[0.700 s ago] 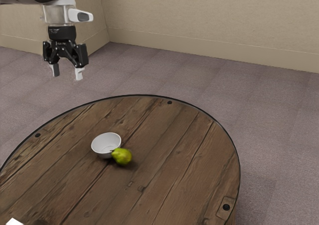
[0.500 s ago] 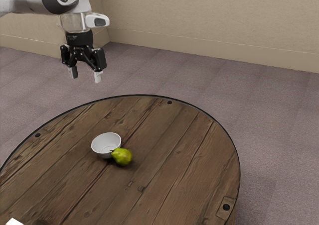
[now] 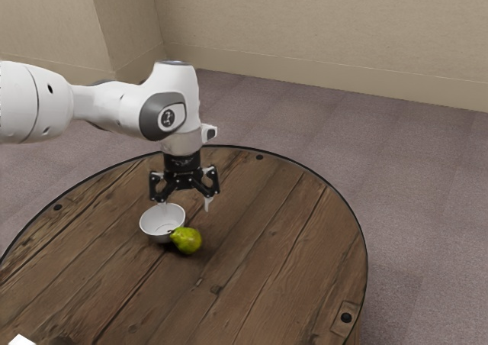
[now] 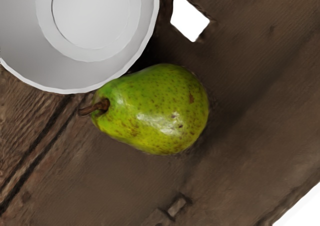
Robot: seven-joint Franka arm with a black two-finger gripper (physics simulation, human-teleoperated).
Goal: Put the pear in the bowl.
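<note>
My gripper (image 3: 185, 204) is over the table with its fingers spread apart, open, above and slightly behind the pear and bowl in the exterior view. The green pear (image 3: 187, 240) lies on its side on the wood, outside the white bowl (image 3: 157, 234) and close against its rim. In the wrist view the whole pear (image 4: 152, 111) appears below my hand, its brown stem beside the edge of the bowl (image 4: 120, 61). Nothing is in the bowl.
The round wooden table (image 3: 259, 269) has a dark metal rim and bolts near its edge. A small white piece (image 3: 21, 340) shows at the exterior view's lower left corner. Carpeted floor and beige walls lie beyond.
My arm has swung toward the exterior view's right and come down, bringing the gripper from beyond the table's edge to above the pear and bowl. Pear and bowl have stayed in place.
</note>
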